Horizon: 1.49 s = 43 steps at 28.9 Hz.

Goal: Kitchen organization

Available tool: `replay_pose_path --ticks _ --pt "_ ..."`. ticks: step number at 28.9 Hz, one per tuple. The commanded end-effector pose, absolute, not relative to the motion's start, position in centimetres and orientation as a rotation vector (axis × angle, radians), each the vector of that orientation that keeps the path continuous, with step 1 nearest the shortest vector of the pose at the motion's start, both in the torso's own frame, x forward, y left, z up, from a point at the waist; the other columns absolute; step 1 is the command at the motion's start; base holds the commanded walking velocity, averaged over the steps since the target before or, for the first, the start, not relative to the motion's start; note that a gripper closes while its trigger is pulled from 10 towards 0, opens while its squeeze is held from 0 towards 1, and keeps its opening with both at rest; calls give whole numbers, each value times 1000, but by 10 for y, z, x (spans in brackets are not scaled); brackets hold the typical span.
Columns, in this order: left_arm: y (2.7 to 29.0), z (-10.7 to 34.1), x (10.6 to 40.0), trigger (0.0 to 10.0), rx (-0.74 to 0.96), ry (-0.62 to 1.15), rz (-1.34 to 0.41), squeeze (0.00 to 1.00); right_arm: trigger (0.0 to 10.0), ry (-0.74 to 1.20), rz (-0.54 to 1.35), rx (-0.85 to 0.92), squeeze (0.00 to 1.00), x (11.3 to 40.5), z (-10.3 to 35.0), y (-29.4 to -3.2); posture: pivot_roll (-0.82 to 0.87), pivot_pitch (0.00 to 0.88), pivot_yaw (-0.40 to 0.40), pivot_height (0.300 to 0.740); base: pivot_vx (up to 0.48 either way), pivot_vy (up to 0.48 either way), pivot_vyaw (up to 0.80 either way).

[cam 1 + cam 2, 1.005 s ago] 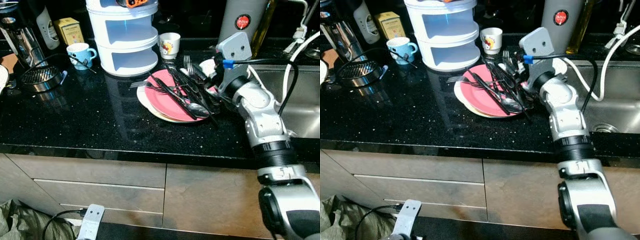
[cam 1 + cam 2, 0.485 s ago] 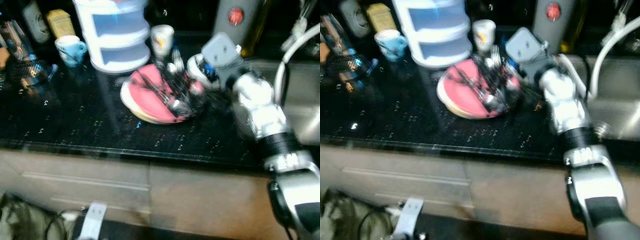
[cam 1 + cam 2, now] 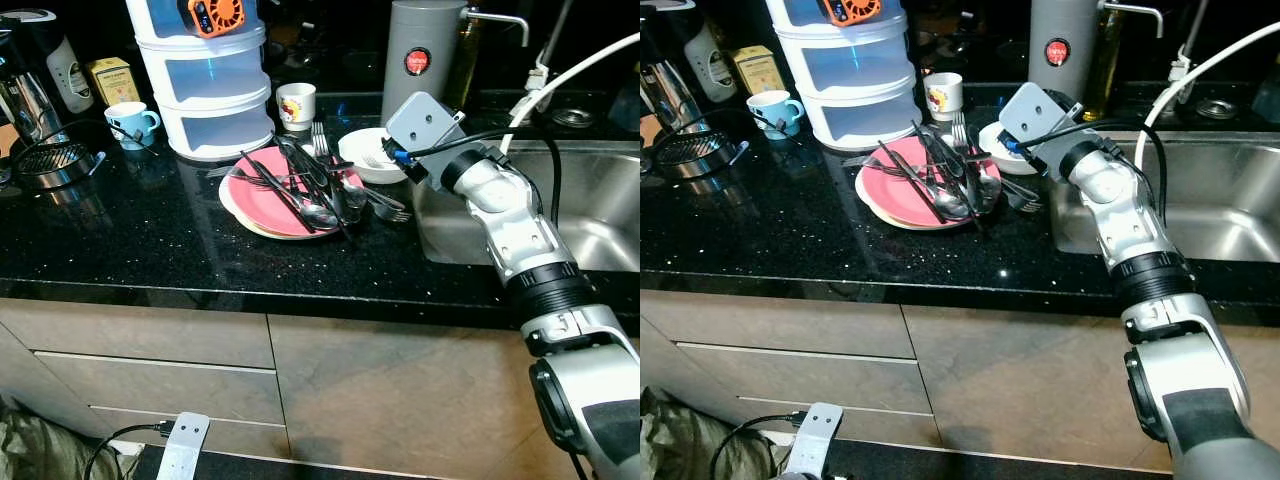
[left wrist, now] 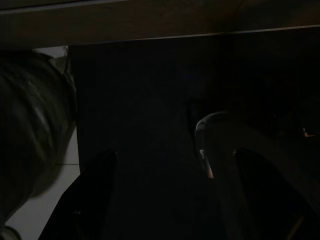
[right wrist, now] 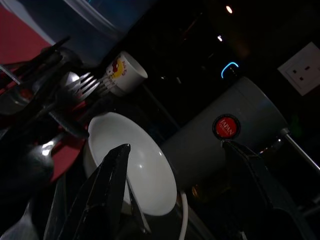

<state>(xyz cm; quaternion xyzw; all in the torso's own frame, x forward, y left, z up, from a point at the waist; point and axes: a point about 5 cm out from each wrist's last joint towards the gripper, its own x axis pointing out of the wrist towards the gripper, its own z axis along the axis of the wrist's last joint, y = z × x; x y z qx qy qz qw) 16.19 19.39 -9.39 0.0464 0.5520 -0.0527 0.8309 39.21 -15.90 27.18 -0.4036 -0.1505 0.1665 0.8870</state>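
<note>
pink plate: I see it stacked on a paler plate, mid-counter
cutlery: dark forks and spoons piled across it
white bowl: upright, a utensil resting in it, just right of the plate

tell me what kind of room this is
A home kitchen, most likely: a steel sink set in a black counter, a pink plate piled with cutlery, and drawers below.

Both head views look forward and down at the black countertop, sharing the pink plate, while the right wrist view faces the white bowl closely.
</note>
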Motion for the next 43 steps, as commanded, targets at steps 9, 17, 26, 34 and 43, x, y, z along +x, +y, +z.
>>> replay_pose_path --ticks 9,17,26,34,43 --pt "199 -93 163 10000 127 1164 -75 0 10000 -318 390 -821 0 391 270 -151 -27 0 34 740 0 -205 0" --pt "199 -93 163 10000 134 1167 -88 0 10000 -333 441 -803 0 391 269 -138 -28 0 31 740 0 0 0" --pt "198 -93 163 10000 131 1167 -90 0 10000 -326 511 -862 0 398 271 -108 -23 0 15 740 0 0 0" --pt "194 -95 160 10000 131 1171 -103 0 10000 -338 561 -965 0 403 290 -79 -11 13 -11 740 0 0 0" --pt "190 -97 156 10000 121 1180 -105 0 10000 -226 705 -1064 0 404 277 -69 -6 23 -29 740 0 0 0"
